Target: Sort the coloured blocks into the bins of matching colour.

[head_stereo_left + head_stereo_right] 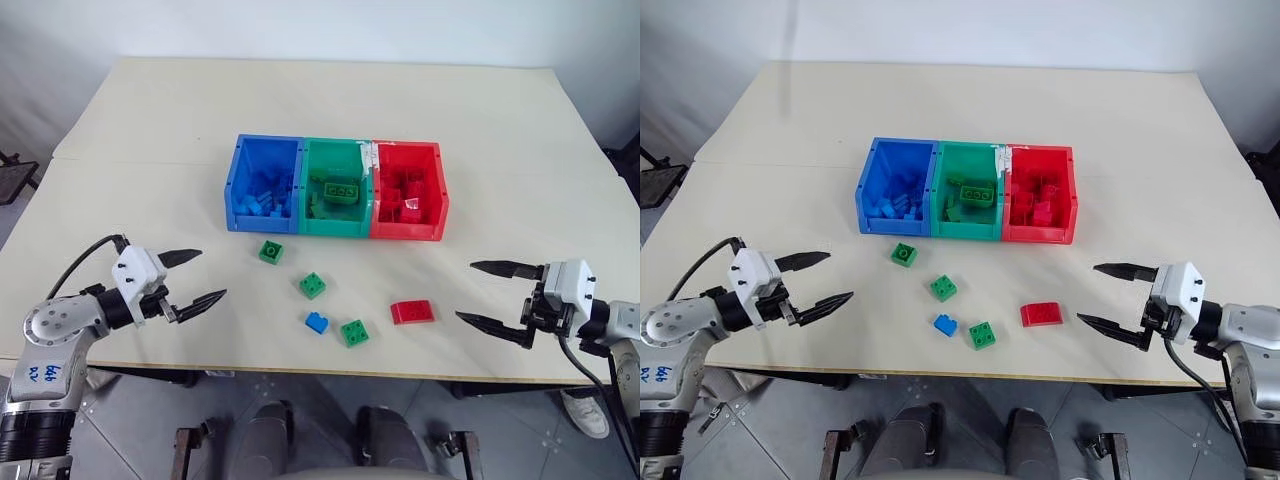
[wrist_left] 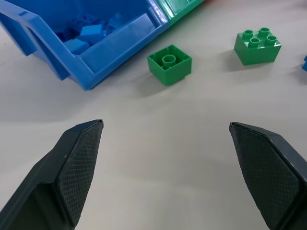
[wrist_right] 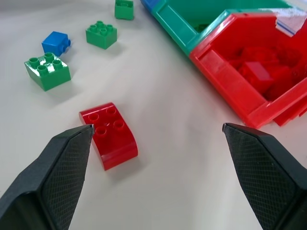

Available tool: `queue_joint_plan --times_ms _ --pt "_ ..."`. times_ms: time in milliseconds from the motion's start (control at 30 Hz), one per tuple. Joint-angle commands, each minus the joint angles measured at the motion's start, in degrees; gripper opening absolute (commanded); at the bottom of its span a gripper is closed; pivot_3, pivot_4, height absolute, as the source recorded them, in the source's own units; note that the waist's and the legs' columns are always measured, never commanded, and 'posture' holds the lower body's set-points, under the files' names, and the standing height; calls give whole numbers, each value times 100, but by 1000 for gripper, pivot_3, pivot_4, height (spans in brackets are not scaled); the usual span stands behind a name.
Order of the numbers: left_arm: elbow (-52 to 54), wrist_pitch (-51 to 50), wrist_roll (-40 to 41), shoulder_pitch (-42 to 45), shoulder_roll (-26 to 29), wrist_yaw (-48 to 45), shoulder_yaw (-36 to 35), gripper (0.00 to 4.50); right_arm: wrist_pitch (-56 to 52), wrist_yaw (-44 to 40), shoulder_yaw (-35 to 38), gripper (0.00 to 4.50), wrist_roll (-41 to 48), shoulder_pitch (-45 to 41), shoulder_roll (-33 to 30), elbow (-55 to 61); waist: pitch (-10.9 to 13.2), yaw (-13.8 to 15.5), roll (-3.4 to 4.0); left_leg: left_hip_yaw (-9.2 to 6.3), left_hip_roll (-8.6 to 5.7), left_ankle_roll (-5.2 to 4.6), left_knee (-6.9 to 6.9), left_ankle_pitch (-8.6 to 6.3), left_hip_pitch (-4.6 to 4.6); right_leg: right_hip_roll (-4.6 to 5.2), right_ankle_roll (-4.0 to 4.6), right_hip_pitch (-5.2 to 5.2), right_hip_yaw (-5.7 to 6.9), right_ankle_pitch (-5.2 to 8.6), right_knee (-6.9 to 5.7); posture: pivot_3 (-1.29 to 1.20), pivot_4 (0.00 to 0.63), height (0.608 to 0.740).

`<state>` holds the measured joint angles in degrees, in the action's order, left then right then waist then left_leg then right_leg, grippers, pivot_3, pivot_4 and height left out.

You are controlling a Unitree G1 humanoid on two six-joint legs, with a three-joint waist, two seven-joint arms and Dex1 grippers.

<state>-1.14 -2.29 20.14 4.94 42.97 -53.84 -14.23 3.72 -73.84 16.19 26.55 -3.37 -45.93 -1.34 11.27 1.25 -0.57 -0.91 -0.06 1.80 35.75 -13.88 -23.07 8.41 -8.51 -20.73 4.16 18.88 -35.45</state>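
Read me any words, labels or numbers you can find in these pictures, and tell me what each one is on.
Blue handwriting on the left arm: too scrawled to read.
White label on the rim between the green bin and the red bin: too small to read.
Nothing readable on the blocks or the table.

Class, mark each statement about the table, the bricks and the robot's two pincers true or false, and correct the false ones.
1. Three green bricks lie on the table. True.
2. The red brick sits inside the red bin. False: it lies on the table in front of the bins.
3. The left pincer grips a blue brick. False: it is open and empty.
4. The green bin stands between the blue bin and the red one. True.
5. The right pincer is open. True.
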Motion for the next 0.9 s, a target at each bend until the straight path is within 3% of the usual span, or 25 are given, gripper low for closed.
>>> queue_joint_plan --times_ms 33,333,633,900 --pt "37 103 19 84 109 7 -186 4471 110 -8 -11 4500 65 -141 37 -29 0 8 0 0 0 0 1 0 0 0 0 0 0 0 0 0 150 740" --pt "860 -412 340 119 -105 -181 267 4471 339 75 124 4500 3 -110 76 -196 0 25 0 -1 -1 -3 12 -4 -3 0 0 3 -1 0 0 0 150 740" --pt "1398 -254 -91 288 -478 -507 1588 4471 1181 -404 730 4500 -204 669 -480 -957 0 24 1 4 -2 -5 20 -9 -1 -1 -1 5 -7 -1 -2 0 150 740" --pt "1103 71 -199 419 -454 -607 1605 4471 1701 -682 403 4500 -292 613 -473 -1529 1 -29 2 12 0 -6 22 -9 5 -1 -1 7 -15 -1 -2 0 150 740"
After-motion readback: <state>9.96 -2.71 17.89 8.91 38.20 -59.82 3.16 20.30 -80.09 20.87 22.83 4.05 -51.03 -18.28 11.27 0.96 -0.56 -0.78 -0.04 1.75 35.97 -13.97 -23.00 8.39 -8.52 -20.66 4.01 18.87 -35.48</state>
